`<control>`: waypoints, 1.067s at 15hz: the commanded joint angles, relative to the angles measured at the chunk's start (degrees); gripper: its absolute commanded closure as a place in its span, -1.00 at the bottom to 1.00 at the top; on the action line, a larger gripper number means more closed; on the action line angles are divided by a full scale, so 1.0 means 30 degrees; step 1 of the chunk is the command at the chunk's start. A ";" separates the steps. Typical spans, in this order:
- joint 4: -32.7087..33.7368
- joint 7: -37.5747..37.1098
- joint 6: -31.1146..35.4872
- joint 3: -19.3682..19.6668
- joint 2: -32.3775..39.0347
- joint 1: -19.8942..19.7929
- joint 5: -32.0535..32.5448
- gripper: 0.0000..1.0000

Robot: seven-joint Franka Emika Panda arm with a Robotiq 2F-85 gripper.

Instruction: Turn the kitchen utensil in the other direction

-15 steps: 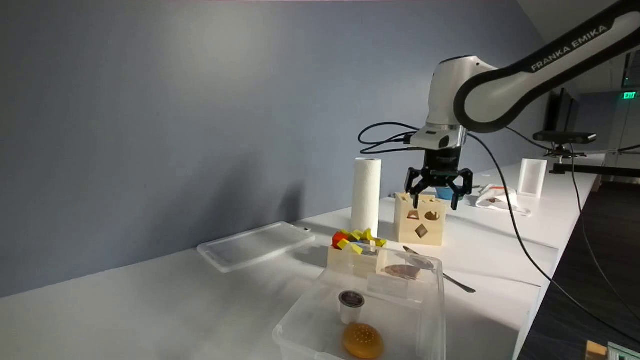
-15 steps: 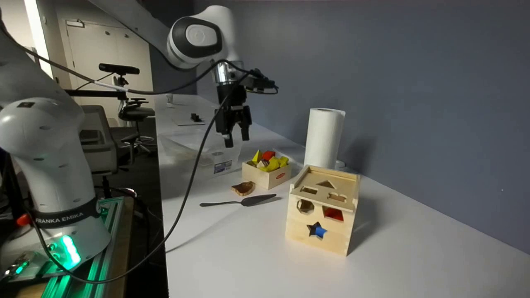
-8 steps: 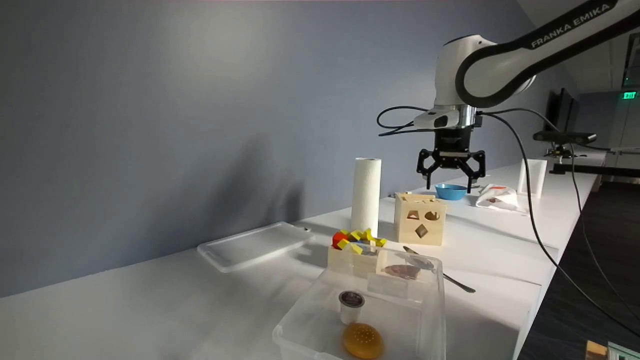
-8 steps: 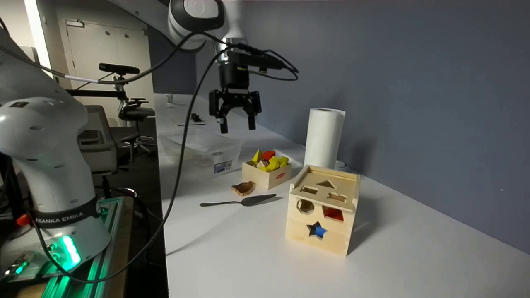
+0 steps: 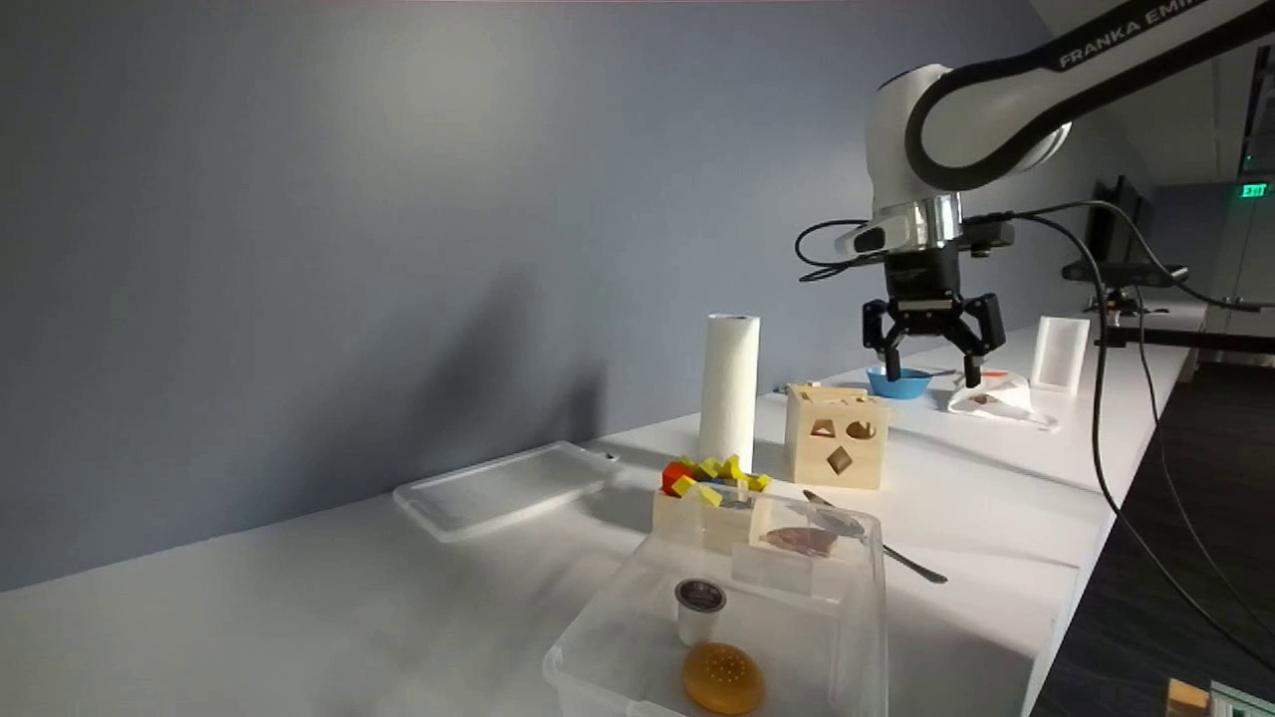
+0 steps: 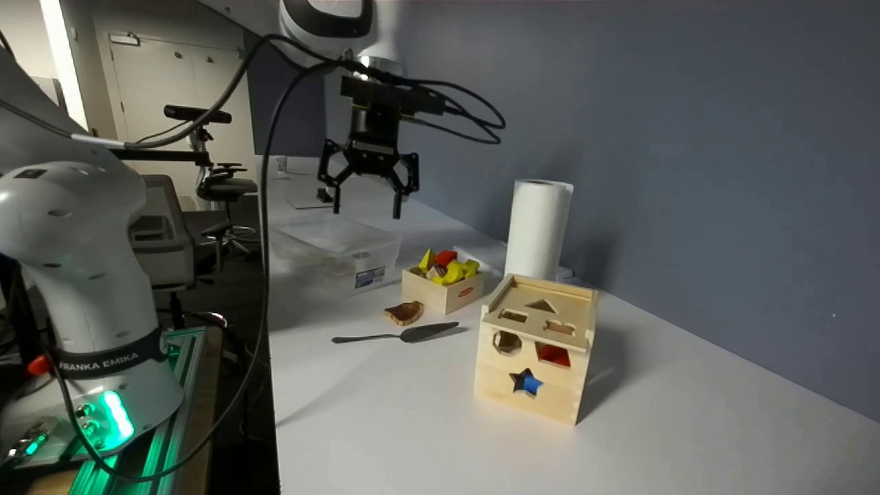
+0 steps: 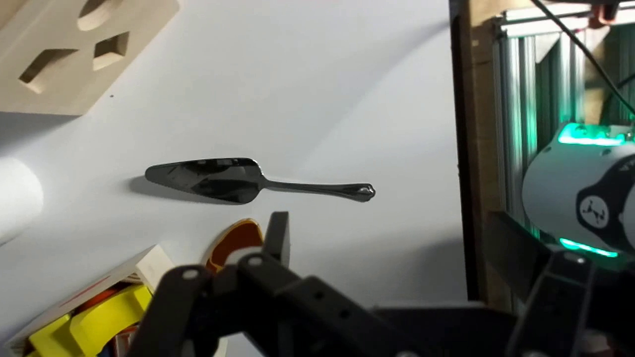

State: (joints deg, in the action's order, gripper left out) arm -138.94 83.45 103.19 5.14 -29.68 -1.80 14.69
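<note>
Both jaws are standing wide apart, holding nothing: the gripper (image 6: 367,212) is swivelling and sitting higher than a second ago, while the utensil (image 7: 255,181) is lying unmoved on the table (image 6: 385,426), blade pointing toward the roll (image 6: 540,230). Since the spread is now running along the utensil's length, pinching its handle is probably calling for a quarter turn first.
</note>
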 commanded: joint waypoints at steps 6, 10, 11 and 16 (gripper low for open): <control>0.0540 -0.6531 -0.2563 0.0607 -0.1387 0.0206 -0.3586 -1.00; 0.0244 -0.9490 -0.2473 0.0924 -0.2870 0.0031 -0.4571 -1.00; 0.0209 -1.0273 -0.2378 0.1002 -0.3213 -0.0032 -0.4638 -1.00; 0.0155 -1.4732 -0.1662 0.1021 -0.4495 -0.0274 -0.4344 -1.00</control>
State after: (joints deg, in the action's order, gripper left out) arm -137.51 46.58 96.82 8.37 -39.89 -2.21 2.34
